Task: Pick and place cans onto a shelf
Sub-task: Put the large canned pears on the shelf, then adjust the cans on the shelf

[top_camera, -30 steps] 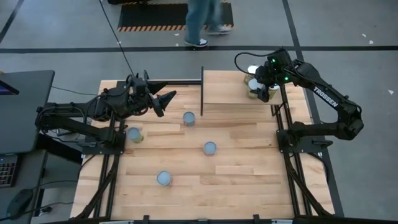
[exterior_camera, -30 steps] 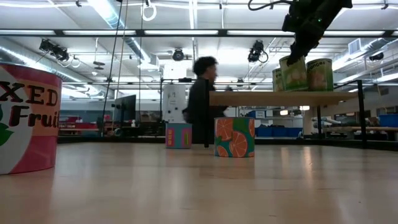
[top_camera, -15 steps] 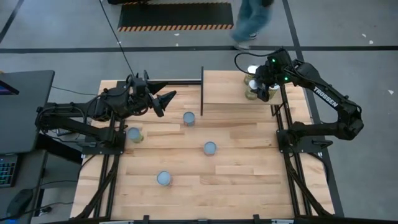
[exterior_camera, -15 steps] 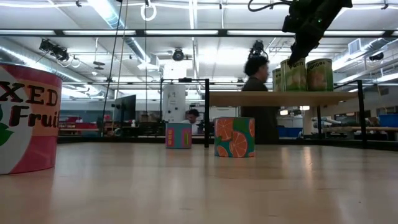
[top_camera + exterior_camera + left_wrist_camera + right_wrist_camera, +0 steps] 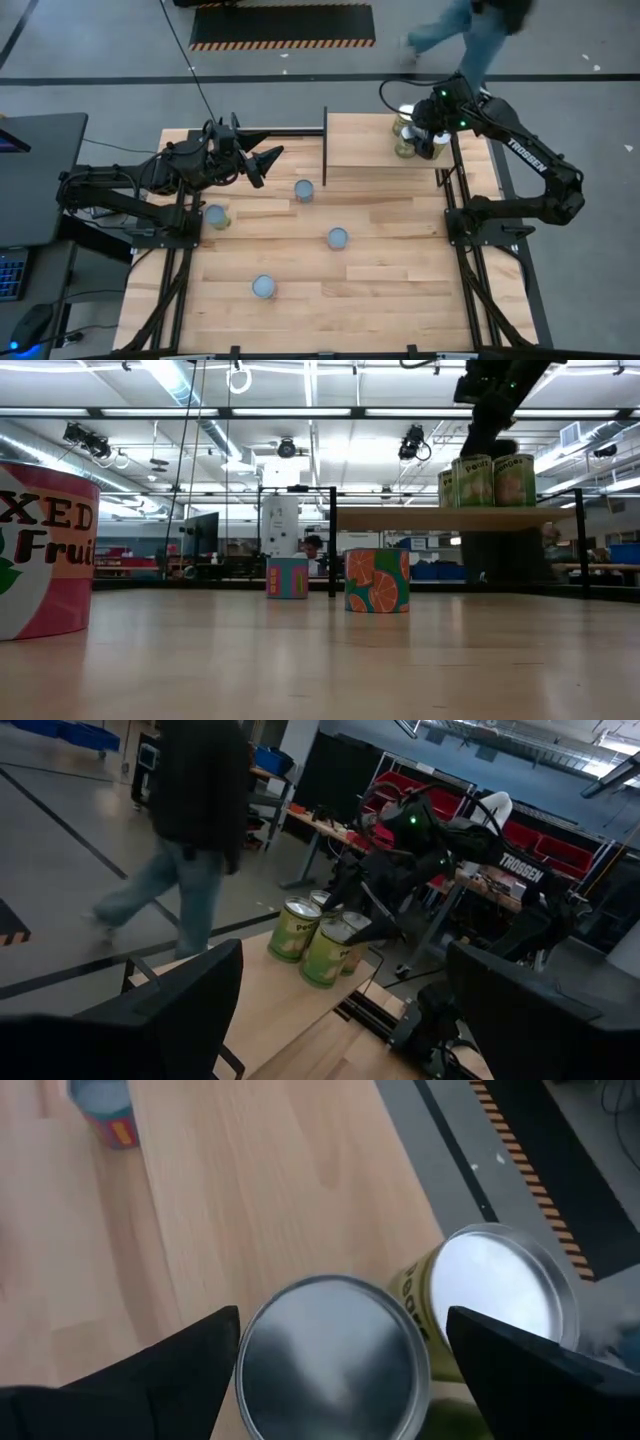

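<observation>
Rising off the shelf, the right gripper hangs empty, fingers apart — another can placed, four remaining.

A walking person beyond the table, a hazard-striped mat, a dark desk.

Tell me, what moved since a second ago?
The right end effector lifted off the green cans on the shelf, its fingers open, leaving them standing. A person walked past behind the table. The left end effector and the four cans on the table stayed put.
</observation>
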